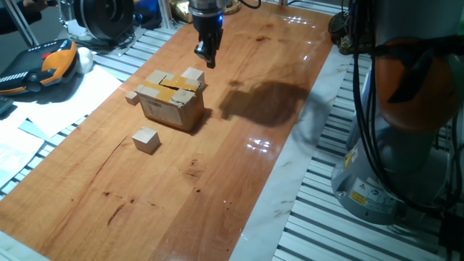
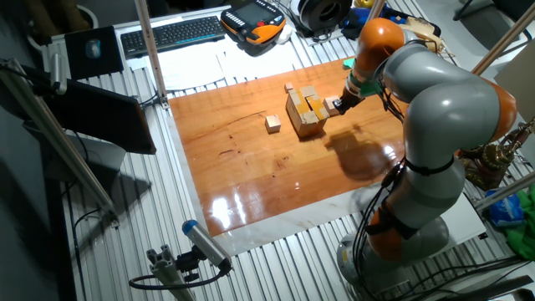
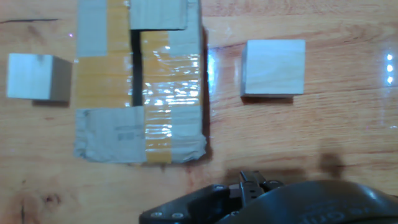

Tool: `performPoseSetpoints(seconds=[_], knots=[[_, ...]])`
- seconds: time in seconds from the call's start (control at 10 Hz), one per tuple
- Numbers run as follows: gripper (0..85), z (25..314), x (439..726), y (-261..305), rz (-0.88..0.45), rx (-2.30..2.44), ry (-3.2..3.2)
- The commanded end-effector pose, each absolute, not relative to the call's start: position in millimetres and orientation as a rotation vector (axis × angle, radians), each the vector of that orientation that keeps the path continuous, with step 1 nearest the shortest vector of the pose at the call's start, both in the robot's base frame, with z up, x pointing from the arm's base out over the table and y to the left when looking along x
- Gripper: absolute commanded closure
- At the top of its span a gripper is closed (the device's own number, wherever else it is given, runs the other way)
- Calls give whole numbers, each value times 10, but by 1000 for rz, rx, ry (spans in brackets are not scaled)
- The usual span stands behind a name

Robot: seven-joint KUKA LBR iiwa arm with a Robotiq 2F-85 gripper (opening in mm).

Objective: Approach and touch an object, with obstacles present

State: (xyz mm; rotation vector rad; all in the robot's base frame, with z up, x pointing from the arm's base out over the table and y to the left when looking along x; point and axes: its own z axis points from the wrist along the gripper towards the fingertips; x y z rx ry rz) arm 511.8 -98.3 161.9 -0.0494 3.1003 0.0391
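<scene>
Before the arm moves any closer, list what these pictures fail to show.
- Pale cube near the gripper: the cardboard box hides its lower part in one fixed view. It can be picked out beside the hand in the other.
- Tiny block: outside the hand view's frame.

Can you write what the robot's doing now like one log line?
phase: approach | claw: above table, beside wooden cube, not touching | wooden cube: next to cardboard box
</scene>
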Motion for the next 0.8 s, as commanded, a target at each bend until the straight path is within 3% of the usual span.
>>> performPoseSetpoints(seconds=[0.0,0.7], knots=[[850,1593,5121,-989,23,-29,3099],[850,1394,5206,-1178,3,28,3087]])
